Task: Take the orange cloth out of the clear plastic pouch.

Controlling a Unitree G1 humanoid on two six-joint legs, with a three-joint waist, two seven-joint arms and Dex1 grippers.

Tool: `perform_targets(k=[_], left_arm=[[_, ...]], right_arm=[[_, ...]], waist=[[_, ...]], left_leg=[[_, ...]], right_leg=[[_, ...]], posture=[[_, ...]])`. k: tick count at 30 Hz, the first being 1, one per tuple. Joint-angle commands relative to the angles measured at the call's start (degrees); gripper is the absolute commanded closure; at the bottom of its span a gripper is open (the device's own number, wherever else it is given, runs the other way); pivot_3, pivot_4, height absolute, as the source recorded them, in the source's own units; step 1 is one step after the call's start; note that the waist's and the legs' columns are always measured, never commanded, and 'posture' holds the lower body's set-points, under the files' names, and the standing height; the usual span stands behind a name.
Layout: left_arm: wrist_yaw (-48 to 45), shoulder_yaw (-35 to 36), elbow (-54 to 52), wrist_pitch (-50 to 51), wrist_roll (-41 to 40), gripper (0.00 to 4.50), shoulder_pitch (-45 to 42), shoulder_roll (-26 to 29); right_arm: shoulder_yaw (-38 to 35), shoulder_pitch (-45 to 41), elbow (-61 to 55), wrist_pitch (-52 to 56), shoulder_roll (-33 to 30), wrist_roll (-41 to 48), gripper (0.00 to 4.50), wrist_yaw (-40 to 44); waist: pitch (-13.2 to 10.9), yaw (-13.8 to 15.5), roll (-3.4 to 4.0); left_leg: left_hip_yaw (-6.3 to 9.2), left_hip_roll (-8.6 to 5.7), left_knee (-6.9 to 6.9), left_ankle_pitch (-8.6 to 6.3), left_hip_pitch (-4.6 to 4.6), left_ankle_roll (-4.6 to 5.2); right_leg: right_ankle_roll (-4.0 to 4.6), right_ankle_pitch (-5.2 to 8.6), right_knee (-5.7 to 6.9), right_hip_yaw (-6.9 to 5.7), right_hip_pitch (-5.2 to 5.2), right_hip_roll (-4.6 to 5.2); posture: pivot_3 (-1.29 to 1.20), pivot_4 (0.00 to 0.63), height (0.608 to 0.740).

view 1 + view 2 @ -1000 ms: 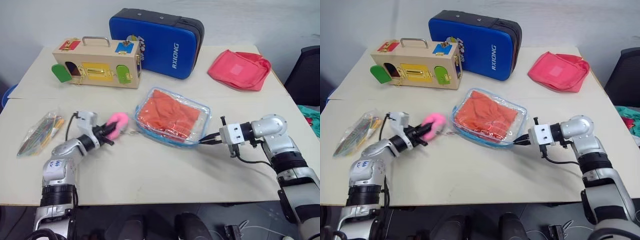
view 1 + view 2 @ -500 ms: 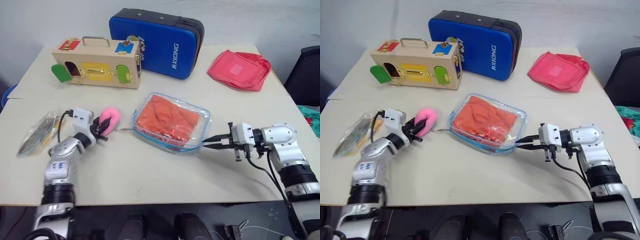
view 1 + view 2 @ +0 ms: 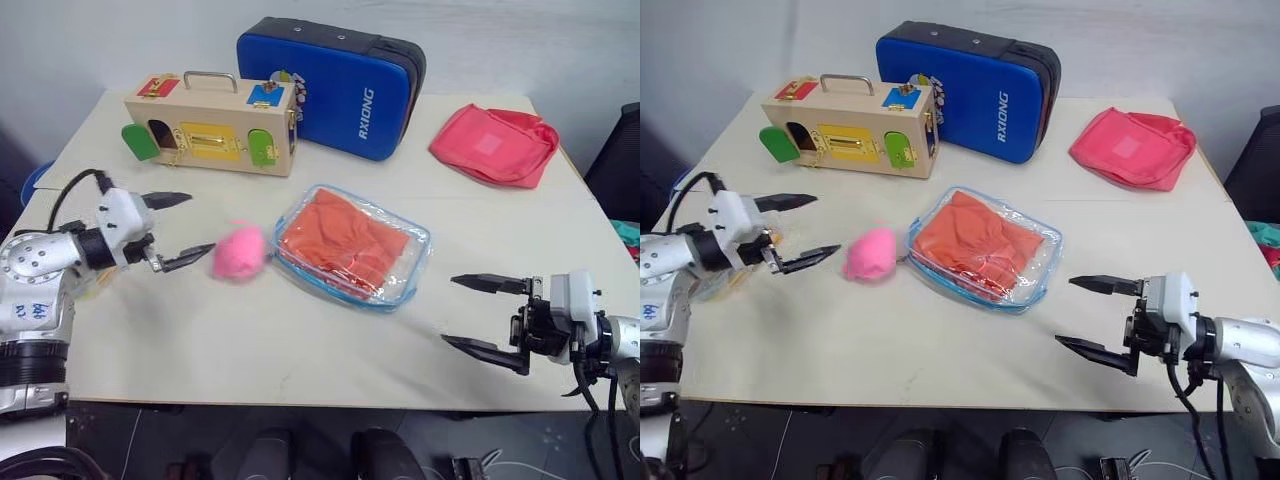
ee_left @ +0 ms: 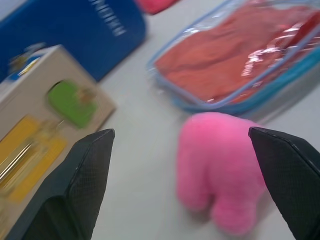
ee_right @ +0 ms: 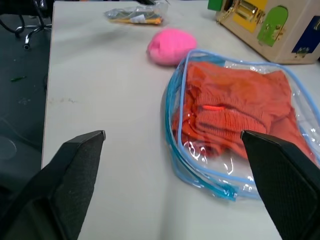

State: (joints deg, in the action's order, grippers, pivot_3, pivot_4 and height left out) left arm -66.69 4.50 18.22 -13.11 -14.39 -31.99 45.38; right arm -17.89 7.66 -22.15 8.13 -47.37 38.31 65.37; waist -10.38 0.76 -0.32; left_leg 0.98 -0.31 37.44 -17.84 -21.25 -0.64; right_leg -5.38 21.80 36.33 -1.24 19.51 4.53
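Note:
The clear plastic pouch (image 3: 408,268) lies flat at the table's middle, its light-blue edging all around. The wrinkled orange cloth (image 3: 340,238) is inside it, seen through the film. A fluffy pink plush (image 3: 240,252) rests against the pouch's left end. My left gripper (image 3: 201,222) hovers left of the plush, open and empty, apart from it. My right gripper (image 3: 448,310) stands open near the front edge, a hand's width right of the pouch and touching nothing. The right wrist view looks over the pouch (image 5: 220,189), cloth (image 5: 235,115) and plush (image 5: 172,46).
A blue padded case (image 3: 335,85) and a wooden lock box (image 3: 210,130) stand at the back. A pink-red fabric bag (image 3: 495,145) lies back right. A small clear bag of coloured sticks (image 5: 135,15) sits at the table's left. Bare tabletop lies in front of the pouch.
Both grippers have opened. The left let go of the pink plush and rose away to the left. The right released the pouch's corner and drew back toward the front edge.

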Motion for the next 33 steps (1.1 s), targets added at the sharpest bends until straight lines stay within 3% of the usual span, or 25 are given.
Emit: perform_targets(k=[1,7,17,24,29,31,33], left_arm=[[-3.1,-10.9,8.4,-12.7,9.9,0.02,-8.8,-6.1],[0.2,-16.9,25.0,-24.5,16.6,0.02,-19.3,-15.0],[3.1,-15.3,33.7,-27.3,16.2,0.02,-22.6,-17.4],[7.8,-15.7,37.6,-27.6,19.8,2.16,-23.4,-17.6],[6.3,-14.6,36.5,-24.6,16.9,3.76,-22.8,-19.4],[4.2,-13.4,34.3,-21.6,14.1,4.31,-21.8,-20.2],[-0.2,-11.7,30.7,-15.8,9.3,4.47,-20.6,-21.2]], right_arm=[[2.1,2.0,-5.6,0.2,2.0,-1.3,0.00,-2.6],[3.9,2.5,-7.6,0.6,2.7,-2.9,0.00,-3.5],[2.9,5.0,-8.5,0.0,3.2,-3.8,0.00,-4.6],[3.1,6.4,-9.3,-0.4,3.5,-4.4,0.00,-5.2],[3.8,6.0,-10.2,0.3,3.7,-4.3,0.00,-5.9],[4.7,5.4,-11.4,1.2,3.8,-3.6,0.00,-6.5],[6.5,4.2,-13.3,3.5,3.9,-2.5,0.00,-7.7]], waist=[[0.0,0.8,0.00],[-0.2,-0.1,-0.31],[-0.3,-0.6,-0.44],[-0.3,-0.4,-0.45],[-0.3,-0.3,-0.45],[-0.3,-0.1,-0.45],[-0.3,-0.1,-0.45]], left_leg=[[-0.02,-0.01,0.02,0.00,-0.02,0.00],[-0.30,-0.03,0.14,0.00,-0.22,0.13],[-0.11,0.01,0.32,0.00,-0.24,0.13],[-0.04,-0.02,0.37,0.00,-0.25,0.13],[-0.04,-0.02,0.41,0.00,-0.25,0.13],[-0.04,-0.02,0.43,0.00,-0.25,0.13],[-0.04,-0.02,0.44,0.00,-0.26,0.13]], right_leg=[[0.00,0.00,0.01,-0.02,0.01,-0.04],[-0.07,-0.03,0.45,-0.10,0.33,-0.15],[-0.08,-0.03,0.54,-0.09,0.27,-0.12],[-0.08,-0.03,0.54,-0.07,0.21,-0.11],[-0.08,-0.03,0.55,-0.08,0.20,-0.10],[-0.08,-0.03,0.56,-0.08,0.20,-0.10],[-0.08,-0.03,0.57,-0.07,0.21,-0.10]], posture=[[0.00,0.150,0.740],[0.00,0.150,0.740],[0.00,0.150,0.740],[0.00,0.150,0.740],[0.00,0.150,0.740],[0.00,0.150,0.740],[0.00,0.150,0.740]])
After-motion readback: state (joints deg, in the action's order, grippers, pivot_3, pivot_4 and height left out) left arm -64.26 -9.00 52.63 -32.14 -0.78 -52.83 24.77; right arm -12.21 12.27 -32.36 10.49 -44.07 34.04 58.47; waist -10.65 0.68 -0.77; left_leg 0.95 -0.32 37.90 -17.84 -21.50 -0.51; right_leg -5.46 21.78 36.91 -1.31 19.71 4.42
